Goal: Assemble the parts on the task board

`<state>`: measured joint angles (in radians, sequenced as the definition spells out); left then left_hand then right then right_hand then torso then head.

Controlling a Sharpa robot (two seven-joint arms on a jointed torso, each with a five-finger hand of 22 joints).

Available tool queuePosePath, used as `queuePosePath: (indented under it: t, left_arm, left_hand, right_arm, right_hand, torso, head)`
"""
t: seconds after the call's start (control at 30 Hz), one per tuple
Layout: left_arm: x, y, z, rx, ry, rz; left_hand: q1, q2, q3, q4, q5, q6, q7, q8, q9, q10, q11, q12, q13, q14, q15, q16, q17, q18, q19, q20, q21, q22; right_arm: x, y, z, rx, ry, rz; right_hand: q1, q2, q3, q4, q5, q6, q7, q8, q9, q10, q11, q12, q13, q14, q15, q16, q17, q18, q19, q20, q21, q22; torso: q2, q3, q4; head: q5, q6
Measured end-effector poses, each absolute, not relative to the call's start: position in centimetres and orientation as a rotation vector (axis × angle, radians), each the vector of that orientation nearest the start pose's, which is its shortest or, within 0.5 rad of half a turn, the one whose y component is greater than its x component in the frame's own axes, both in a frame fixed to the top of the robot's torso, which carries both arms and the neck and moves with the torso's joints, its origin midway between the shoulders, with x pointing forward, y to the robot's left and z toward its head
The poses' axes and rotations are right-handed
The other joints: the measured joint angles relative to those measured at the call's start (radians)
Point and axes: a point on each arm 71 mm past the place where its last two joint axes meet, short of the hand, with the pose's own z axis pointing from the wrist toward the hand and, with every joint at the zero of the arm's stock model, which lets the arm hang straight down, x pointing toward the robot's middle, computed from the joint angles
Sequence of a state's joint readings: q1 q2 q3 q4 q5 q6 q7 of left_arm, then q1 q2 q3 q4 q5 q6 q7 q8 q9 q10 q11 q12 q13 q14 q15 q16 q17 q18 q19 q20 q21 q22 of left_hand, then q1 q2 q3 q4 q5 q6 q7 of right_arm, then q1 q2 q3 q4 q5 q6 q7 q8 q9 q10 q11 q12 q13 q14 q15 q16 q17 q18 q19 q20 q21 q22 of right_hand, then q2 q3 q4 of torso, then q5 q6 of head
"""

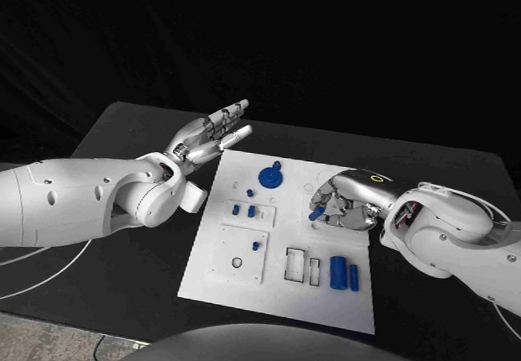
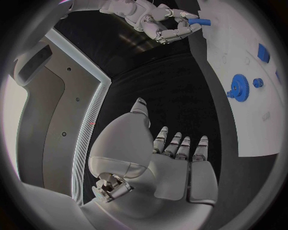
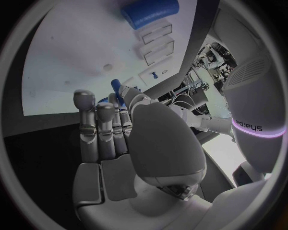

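Head view: white task board (image 1: 278,300) lies in the middle of the black worktop (image 1: 132,128), long side running near to far.

Right hand (image 1: 346,202) is over the right edge of the board, about halfway along it, fingers curled downward. It pinches a small blue peg (image 1: 316,212) between thumb and fingertips; the peg sticks out on the hand's left, well above the board surface. The peg does not touch the board. Right wrist view: the same blue peg (image 3: 117,92) shows between the fingertips (image 3: 84,98), board beyond it. Left wrist view agrees: the peg (image 2: 199,21) juts from the right hand (image 2: 162,24) at the board's edge.

Left hand (image 1: 212,131) is off the board, beyond its far-left corner, over bare worktop. Fingers straight and spread, holding nothing. Left wrist view: palm (image 2: 144,158) flat, fingers extended, nothing in them.

Parts on the board, head view:
- blue gear (image 1: 271,178) at the far end, left of the right hand, well apart from it;
- two small blue pieces (image 1: 244,209) nearer, in the middle-left area;
- a small blue pin (image 1: 257,247) on the raised square plate at the near left;
- two blue cylinders (image 1: 346,273) side by side at the near right, just right of two rectangular slots (image 1: 303,266).
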<state>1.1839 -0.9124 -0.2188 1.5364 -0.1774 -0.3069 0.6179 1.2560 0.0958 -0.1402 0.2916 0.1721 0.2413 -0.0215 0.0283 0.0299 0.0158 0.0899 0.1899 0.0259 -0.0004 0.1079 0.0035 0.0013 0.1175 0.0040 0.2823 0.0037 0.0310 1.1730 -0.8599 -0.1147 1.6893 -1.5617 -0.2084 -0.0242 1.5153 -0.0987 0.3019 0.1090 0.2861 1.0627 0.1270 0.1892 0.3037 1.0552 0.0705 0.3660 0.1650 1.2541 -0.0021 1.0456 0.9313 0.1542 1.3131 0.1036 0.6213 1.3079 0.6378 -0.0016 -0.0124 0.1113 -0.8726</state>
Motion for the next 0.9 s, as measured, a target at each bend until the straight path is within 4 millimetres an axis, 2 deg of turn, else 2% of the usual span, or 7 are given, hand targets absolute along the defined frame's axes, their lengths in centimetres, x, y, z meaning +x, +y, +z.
queuePosePath:
  t: [0.2, 0.27, 0.4, 0.67, 0.9]
  left_arm:
    - [45.3, 23.7, -23.0, -0.85, 1.456, -1.511]
    - [45.3, 23.7, -23.0, -0.853, 1.458, -1.511]
    - [45.4, 23.7, -23.1, -0.856, 1.461, -1.511]
    - [45.4, 23.6, -23.3, -0.862, 1.467, -1.511]
    - [45.5, 23.8, -23.4, -0.876, 1.467, -1.505]
  left_hand:
    - [0.011, 0.011, -0.012, 0.0, 0.012, 0.0, 0.0, 0.0, 0.0, 0.0, 0.0, 0.007, 0.001, 0.0, 0.01, 0.0, 0.0, 0.0, 0.004, 0.004, 0.0, 0.005]
    - [0.012, 0.02, -0.017, 0.0, 0.012, 0.0, 0.0, 0.0, 0.0, 0.004, 0.004, 0.007, 0.001, 0.0, 0.01, 0.0, 0.0, 0.013, 0.004, 0.004, 0.0, 0.005]
    - [0.015, 0.026, -0.018, 0.002, 0.016, -0.001, 0.001, 0.0, 0.0, 0.0, 0.007, 0.007, 0.001, 0.0, 0.01, 0.0, 0.0, 0.015, 0.004, 0.004, 0.0, 0.003]
    - [0.019, 0.042, -0.028, 0.0, 0.025, 0.0, 0.007, 0.0, 0.0, 0.003, 0.02, 0.017, 0.002, 0.003, 0.013, 0.0, 0.0, 0.015, 0.004, 0.004, 0.0, 0.004]
    - [0.028, 0.052, -0.041, 0.0, 0.031, 0.0, 0.007, 0.0, 0.0, 0.002, 0.031, 0.025, 0.003, 0.005, 0.023, 0.0, 0.0, 0.015, 0.007, 0.007, 0.0, 0.015]
  right_arm:
    - [42.0, -14.3, -19.6, -0.454, 1.749, 0.848]
    - [41.7, -13.6, -19.3, -0.461, 1.751, 0.867]
    - [40.9, -11.4, -19.1, -0.492, 1.758, 0.916]
    - [39.1, -6.3, -20.2, -0.581, 1.771, 1.009]
    - [38.2, -2.6, -21.9, -0.647, 1.78, 1.049]
  right_hand:
    - [0.0, 0.0, 0.0, 0.0, -0.005, 0.0, 0.0, -0.001, 0.006, 0.005, 0.001, 0.0, 0.0, 0.0, 0.0, 0.0, -0.003, 0.0, 0.0, 0.0, 0.0, 0.0]
    - [0.0, 0.0, 0.0, 0.0, -0.005, 0.0, 0.0, -0.001, 0.006, 0.006, -0.001, 0.0, 0.0, 0.0, 0.0, 0.0, -0.005, 0.0, 0.0, 0.0, 0.0, 0.0]
    - [0.0, 0.0, 0.0, 0.0, -0.005, 0.0, -0.001, -0.002, 0.006, 0.006, -0.001, -0.003, -0.002, 0.0, 0.0, 0.0, -0.005, 0.0, 0.0, 0.0, 0.0, 0.0]
    - [0.0, 0.0, 0.0, 0.0, -0.006, 0.007, -0.002, 0.001, 0.006, 0.006, -0.001, -0.004, -0.002, 0.0, 0.0, 0.0, -0.006, 0.0, 0.0, 0.0, 0.0, 0.0]
    - [0.0, 0.0, 0.004, -0.004, -0.008, 0.008, 0.0, 0.001, 0.007, 0.007, 0.0, -0.012, -0.006, 0.0, 0.0, -0.005, -0.012, 0.0, 0.0, 0.0, -0.002, 0.0]
  torso:
    - [0.0, -0.0002, 0.0]
    - [0.0, -0.0001, 0.0]
    - [0.0, 0.0004, -0.0005]
    - [-0.001, 0.0007, 0.0006]
    - [0.0, 0.0001, 0.0017]
  head:
    - [0.001, 0.0]
    - [0.003, 0.0]
    - [0.005, 0.0]
    - [0.007, 0.0]
    - [0.02, 0.0]
